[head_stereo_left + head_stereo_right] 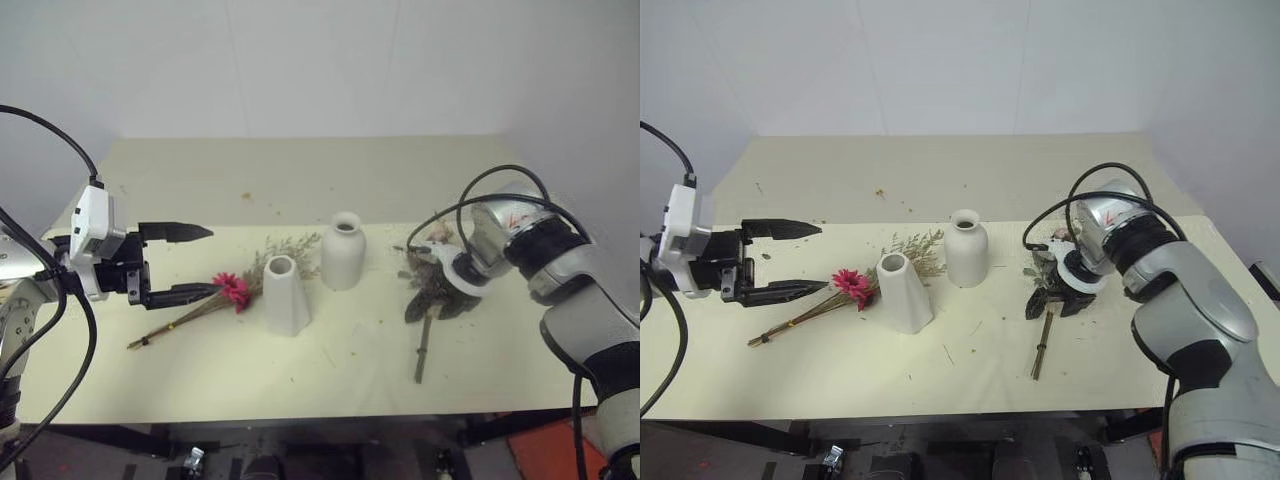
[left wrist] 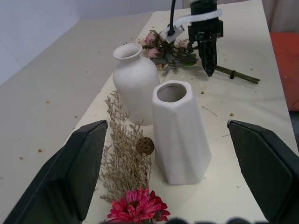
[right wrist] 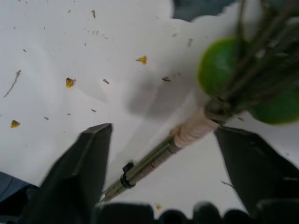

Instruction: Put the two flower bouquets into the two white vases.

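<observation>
I see my right hand (image 3: 159, 154) pointing down over the rose bouquet (image 1: 432, 285) on the desk (image 1: 350, 380), fingers apart on either side of its stem, not gripping it. My left hand (image 1: 185, 262) hovers with fingers wide apart, holding nothing, above the stems of the magenta bouquet (image 1: 225, 292), which lies flat beside the cone vase (image 1: 285, 295). The bottle vase (image 1: 343, 251) stands upright just behind the cone vase, between the two bouquets. Both vases are empty.
</observation>
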